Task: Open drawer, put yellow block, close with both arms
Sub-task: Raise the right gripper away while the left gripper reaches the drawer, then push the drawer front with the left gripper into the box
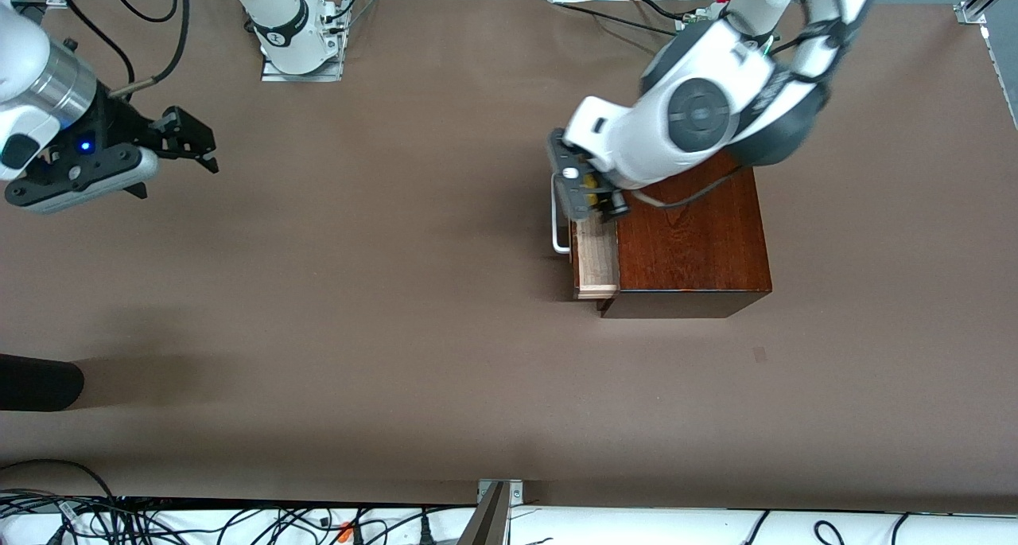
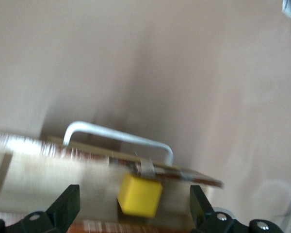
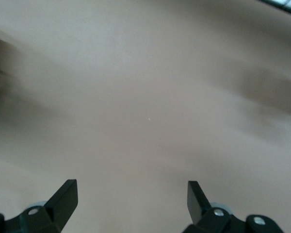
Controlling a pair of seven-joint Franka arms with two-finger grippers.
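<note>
The left gripper [image 2: 131,206] hangs over the open drawer [image 1: 596,262], fingers spread wide and apart from the yellow block [image 2: 139,194], which sits in the drawer near its white handle [image 2: 117,136]. The right gripper [image 1: 184,143], also wide and holding nothing, hovers over bare table [image 1: 382,306], well apart from the drawer.

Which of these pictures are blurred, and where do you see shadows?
Front view: mostly sharp, soft arm shadows on the table. Left wrist view: motion-smeared, the drawer streaked, the yellow block clearer, a dark shadow by its handle. Right wrist view: table blurred, faint shadow bands.

Glossy dark wood box [image 1: 692,251], pale wood-lined drawer [image 1: 596,258], metal handle [image 1: 557,227], matt table [image 1: 358,290].
</note>
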